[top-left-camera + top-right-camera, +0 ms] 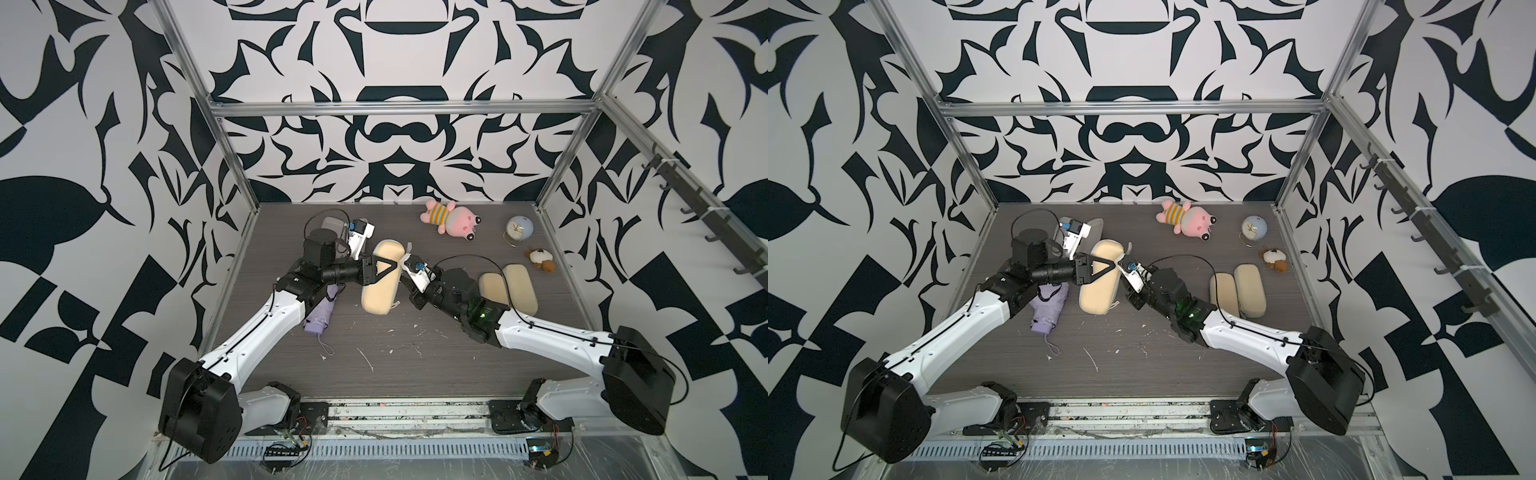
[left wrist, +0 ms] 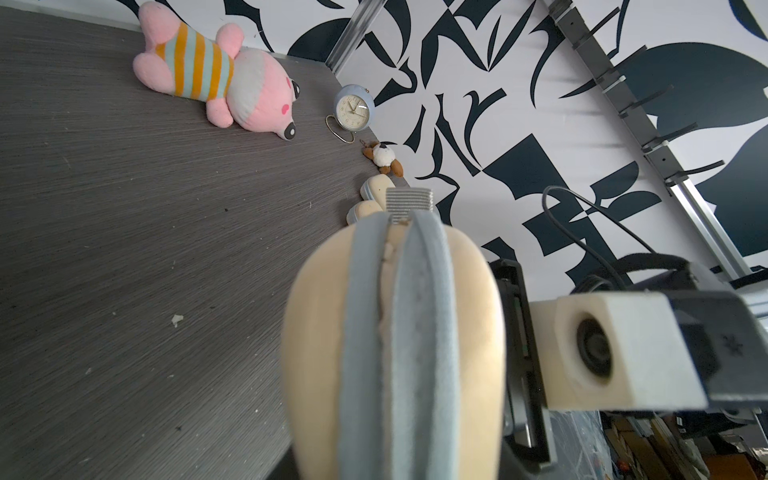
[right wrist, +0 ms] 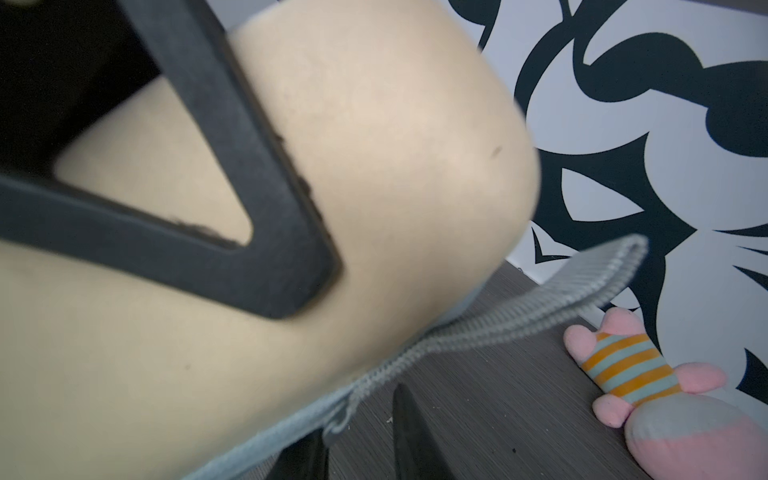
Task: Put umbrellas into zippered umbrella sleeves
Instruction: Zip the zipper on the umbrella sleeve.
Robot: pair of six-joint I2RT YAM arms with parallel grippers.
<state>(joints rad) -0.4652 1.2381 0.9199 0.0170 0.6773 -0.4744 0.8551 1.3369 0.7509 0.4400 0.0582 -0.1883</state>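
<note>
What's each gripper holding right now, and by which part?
The left gripper clamps the middle beige sleeve across its two shells, about mid-length. The right gripper sits at its zip edge; whether it grips cannot be told.

Beige sleeve (image 1: 376, 299): matt, smooth padded cloth.
Zip tape (image 3: 498, 320): grey, ribbed weave.
Lavender umbrella (image 1: 318, 316), eight o'clock of the sleeve: thin, crumpled fabric.
Table (image 1: 415, 365): matt grey wood-grain.
Plush toy (image 1: 451, 220), two o'clock: fleecy cloth.
</note>
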